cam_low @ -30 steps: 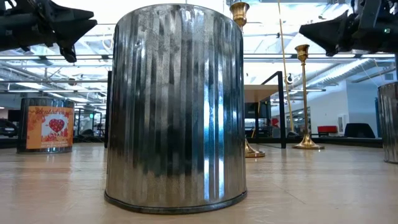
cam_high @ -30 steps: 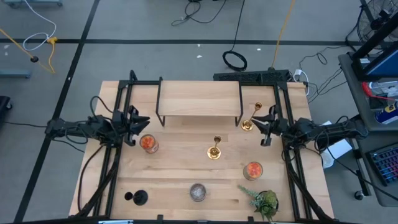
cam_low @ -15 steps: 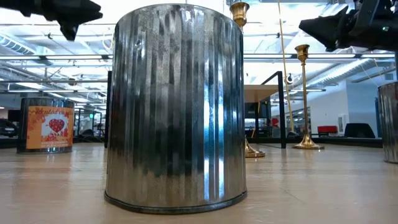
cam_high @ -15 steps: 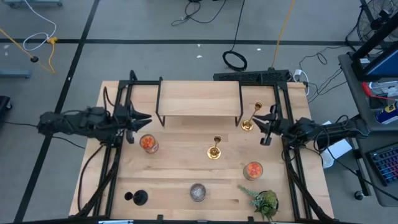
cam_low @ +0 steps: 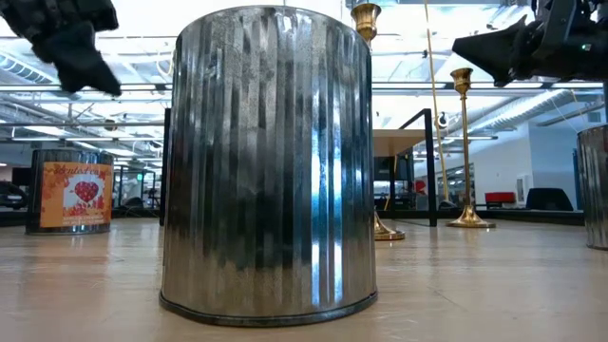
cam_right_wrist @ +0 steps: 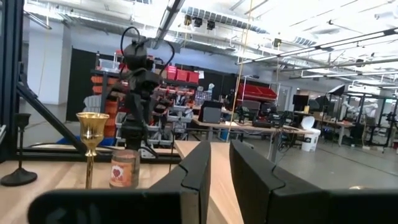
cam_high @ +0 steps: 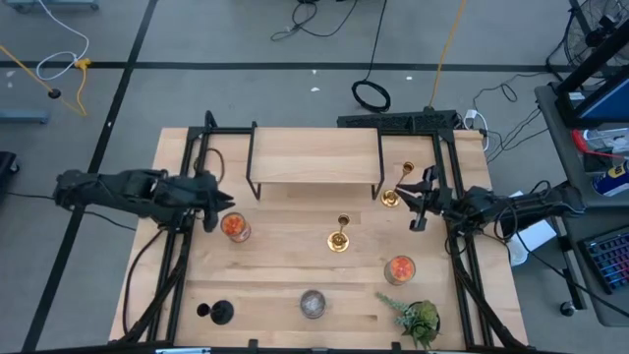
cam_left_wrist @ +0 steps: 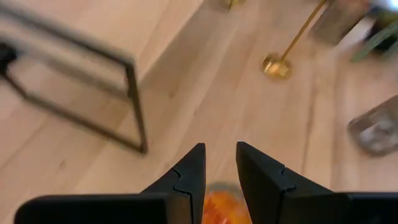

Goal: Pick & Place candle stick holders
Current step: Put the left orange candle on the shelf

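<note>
**Mia:** Where are the candle stick holders?

**Ben:** Three of them stand on the wooden table (cam_high: 285,285). One gold candlestick (cam_high: 340,239) is in the middle. Another gold candlestick (cam_high: 391,197) is just beside the shelf's (cam_high: 313,157) right leg. The black candlestick (cam_high: 215,313) is far off, near the front left corner.

**Mia:** Which one gets picked up?

**Ben:** I think the gold one by the shelf. The right gripper (cam_high: 418,202) is just beside it and holds nothing. Its fingers have a small gap between them.

**Mia:** How should it grab it?

**Ben:** The stem is thin and tall, so it could tip. The fingers should go one on each side of the stem, low down, then squeeze slowly. Then lift straight up, so the base does not bump the shelf leg.

**Mia:** And the other arm?

**Ben:** The left gripper (cam_high: 211,204) hangs over a glass jar with orange stuff (cam_high: 234,227). It holds nothing, and its fingers stand a little apart too. That jar is not its job. It should stay clear of it.

**Mia:** Anything else to watch?

**Ben:** A silver jar (cam_high: 313,304), another orange jar (cam_high: 399,268) and a little plant (cam_high: 417,318) sit near the front. Keep away from them.
</note>
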